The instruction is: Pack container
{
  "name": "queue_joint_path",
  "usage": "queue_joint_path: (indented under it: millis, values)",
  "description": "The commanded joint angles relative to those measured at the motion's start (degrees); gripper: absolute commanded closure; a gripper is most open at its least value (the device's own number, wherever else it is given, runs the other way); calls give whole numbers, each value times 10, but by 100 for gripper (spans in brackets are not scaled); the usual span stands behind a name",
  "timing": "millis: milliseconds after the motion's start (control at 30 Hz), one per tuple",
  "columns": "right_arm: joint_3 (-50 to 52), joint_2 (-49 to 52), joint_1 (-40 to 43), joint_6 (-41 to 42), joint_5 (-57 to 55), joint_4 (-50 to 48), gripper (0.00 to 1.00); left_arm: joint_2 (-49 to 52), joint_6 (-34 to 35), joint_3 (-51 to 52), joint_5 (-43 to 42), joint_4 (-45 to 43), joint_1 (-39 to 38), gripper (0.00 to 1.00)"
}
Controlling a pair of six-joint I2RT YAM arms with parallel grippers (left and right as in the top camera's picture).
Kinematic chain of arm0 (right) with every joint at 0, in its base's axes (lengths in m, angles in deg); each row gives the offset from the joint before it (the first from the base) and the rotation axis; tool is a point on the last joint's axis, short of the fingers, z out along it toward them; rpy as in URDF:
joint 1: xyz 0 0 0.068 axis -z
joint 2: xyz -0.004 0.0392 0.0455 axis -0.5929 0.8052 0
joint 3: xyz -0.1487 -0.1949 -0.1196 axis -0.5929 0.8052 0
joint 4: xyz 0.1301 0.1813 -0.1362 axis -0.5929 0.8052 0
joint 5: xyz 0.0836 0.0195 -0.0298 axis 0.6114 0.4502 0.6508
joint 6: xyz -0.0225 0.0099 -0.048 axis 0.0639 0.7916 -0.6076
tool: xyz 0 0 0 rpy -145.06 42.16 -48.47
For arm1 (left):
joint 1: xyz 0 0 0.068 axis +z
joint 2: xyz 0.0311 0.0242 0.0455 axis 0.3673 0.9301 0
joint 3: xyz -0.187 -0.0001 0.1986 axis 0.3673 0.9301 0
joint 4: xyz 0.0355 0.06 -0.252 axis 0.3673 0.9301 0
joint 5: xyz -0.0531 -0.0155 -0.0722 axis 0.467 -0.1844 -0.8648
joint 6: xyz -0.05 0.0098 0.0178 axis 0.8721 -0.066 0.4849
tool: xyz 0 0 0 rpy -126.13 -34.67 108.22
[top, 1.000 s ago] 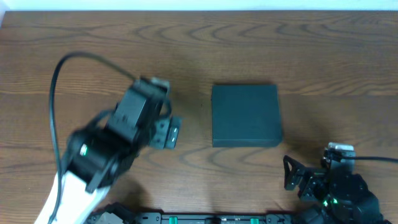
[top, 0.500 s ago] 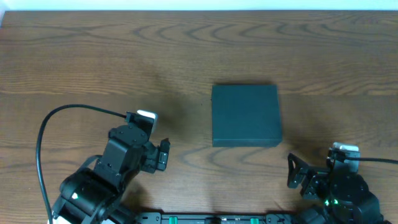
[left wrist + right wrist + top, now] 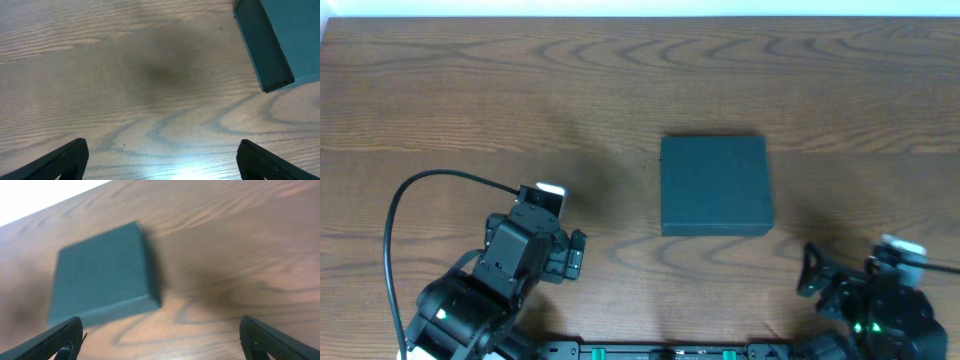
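Surface: brown wood-grain table (image 3: 470, 90), with a white strip (image 3: 640, 8) along its far edge
Container: dark teal square container (image 3: 715, 186) lies flat on the table, slightly right of centre, lid down and flush
Contents: hidden under the lid, cannot tell
Left gripper: left gripper (image 3: 164, 159) has jaws spread wide with nothing between them; it hovers well above the table at the near-left, well apart from the container, whose corner shows at the upper right of the left wrist view
Right gripper: right gripper (image 3: 162, 337) has jaws spread wide and holds nothing; it is near-right of the container and not touching it
Change, left arm: a second ago it reached out level with the container's left side; it has since pulled back toward the near edge
Change, right arm: shifted right and nearer the edge
Change, container: same spot, same closed lid
Surroundings: black cable (image 3: 395, 215) loops off the left arm; dark rail (image 3: 670, 351) along the near edge
Obstructions: bare wood between each gripper and the container
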Motion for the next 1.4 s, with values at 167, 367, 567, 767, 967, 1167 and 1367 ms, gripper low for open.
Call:
queue_joint_path:
  millis: [167, 367, 567, 767, 967, 1167, 1367]
  values:
    - [13, -79, 101, 3, -11, 3, 1, 2, 9, 5, 12, 1, 2, 5]
    - [67, -142, 148, 5, -14, 34, 1, 2, 9, 5, 12, 1, 2, 5]
    - [155, -173, 161, -79, 38, -22, 1, 2, 9, 5, 12, 1, 2, 5]
    - [188, -173, 161, -261, 136, -60, 1, 2, 9, 5, 12, 1, 2, 5]
    - [232, -173, 161, -261, 133, -70, 1, 2, 9, 5, 12, 1, 2, 5]
    - [269, -173, 161, -261, 144, -51, 1, 2, 9, 5, 12, 1, 2, 5]
    - [270, -173, 161, -261, 144, -53, 1, 2, 9, 5, 12, 1, 2, 5]
